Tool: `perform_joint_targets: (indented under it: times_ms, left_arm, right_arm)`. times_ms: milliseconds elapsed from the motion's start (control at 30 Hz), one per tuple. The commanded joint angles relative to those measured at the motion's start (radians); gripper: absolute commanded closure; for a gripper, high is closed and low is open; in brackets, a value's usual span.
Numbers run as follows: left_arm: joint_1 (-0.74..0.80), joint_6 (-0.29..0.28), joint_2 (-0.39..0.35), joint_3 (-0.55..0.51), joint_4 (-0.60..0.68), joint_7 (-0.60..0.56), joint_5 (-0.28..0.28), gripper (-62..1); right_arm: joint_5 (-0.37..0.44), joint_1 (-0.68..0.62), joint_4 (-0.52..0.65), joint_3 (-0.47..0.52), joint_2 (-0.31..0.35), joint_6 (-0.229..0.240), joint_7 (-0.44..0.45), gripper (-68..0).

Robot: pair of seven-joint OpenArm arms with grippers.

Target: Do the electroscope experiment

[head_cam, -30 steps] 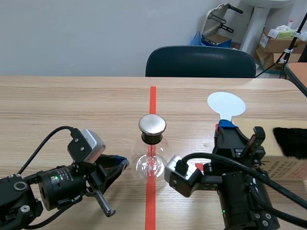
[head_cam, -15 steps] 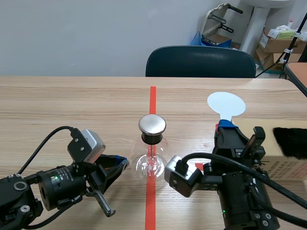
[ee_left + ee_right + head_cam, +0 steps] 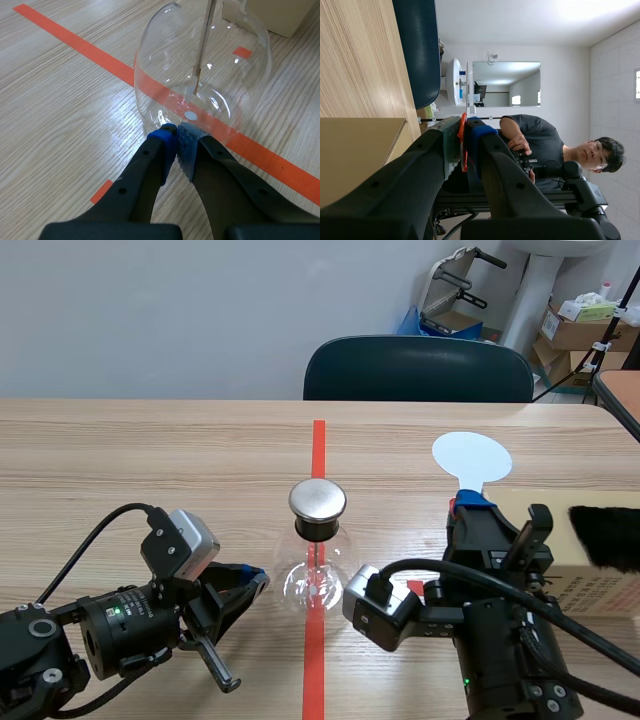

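Clear glass is seen at the middle of a wooden table (image 3: 150, 460): the electroscope flask (image 3: 316, 585), round-bellied, is stood upright on a strip of orange-red tape (image 3: 318, 450) that runs away from the robot. Its neck is ringed by a black collar and topped by a polished metal cap (image 3: 317, 500). Inside the flask, a thin metal rod (image 3: 204, 40) is hung straight down from the neck and stops short of the glass floor. No liquid is held, and only a small pale dot is seen at the bottom. Whether any foil leaf at the rod's tip is spread cannot be made out.

The left gripper (image 3: 252, 582) is laid low on the table, its pads pressed together on nothing, the tips set just beside the foot of the flask. Contact cannot be confirmed. This placing is judged to steady the flask while the cap is left free.

The right gripper (image 3: 470, 510) is pointed level, its fingers clamped on the handle of a white paddle (image 3: 471, 456), whose round blade is held well apart from the cap. The level hold is judged to keep the blade away from everything until it is charged. A cardboard box (image 3: 600, 585) is placed just beside that arm, with a black fur pad (image 3: 605, 535) laid on top, presumably for rubbing the blade. A dark chair (image 3: 418, 368) is stood behind the table.
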Motion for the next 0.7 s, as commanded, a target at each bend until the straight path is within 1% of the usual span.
perform_joint_targets:
  times_ms: [0,600,667]
  left_arm:
    - [-0.002,0.002,0.0,-0.005,0.018,-0.013,-0.006,-3.4]
    - [-0.002,0.001,0.0,-0.005,0.018,-0.013,-0.006,-3.4]
    - [-0.002,0.001,0.0,-0.005,0.018,-0.013,-0.006,-3.4]
  right_arm:
    - [-0.001,0.011,0.018,0.007,0.008,-0.004,-0.003,-1.7]
    - [-0.001,0.011,0.018,0.007,0.008,-0.004,0.0,-1.7]
    - [-0.001,0.011,0.018,0.007,0.008,-0.004,0.011,-1.7]
